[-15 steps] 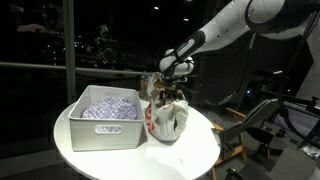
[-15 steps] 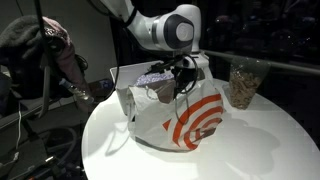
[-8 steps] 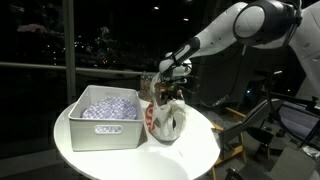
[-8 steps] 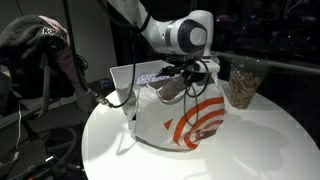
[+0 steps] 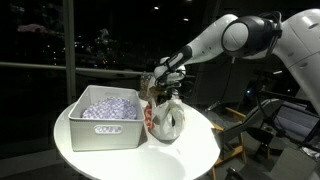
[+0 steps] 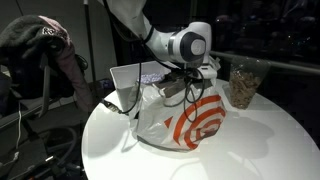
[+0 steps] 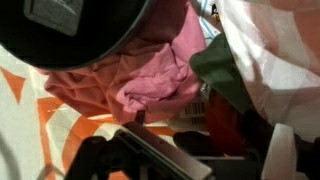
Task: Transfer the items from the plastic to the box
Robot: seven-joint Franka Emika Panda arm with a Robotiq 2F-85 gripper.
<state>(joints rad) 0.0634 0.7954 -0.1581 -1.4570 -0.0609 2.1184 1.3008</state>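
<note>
Now, down in the mouth of the plastic bag (image 5: 168, 122): the gripper (image 5: 163, 85), fully open. Close beneath, mid wrist view, a crumpled pink item (image 7: 150, 80), no clear long axis, touching a dark green item (image 7: 225, 75) at 3 o'clock. At 9 o'clock of the bag, just beside it, the box (image 5: 105, 125).

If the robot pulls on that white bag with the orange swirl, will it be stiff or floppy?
Probably floppy: the bag is thin and wrinkled, sagging around what's inside. It's likely light, since the pink cloth inside looks soft. Pushed, it might slide on the smooth table.
</note>
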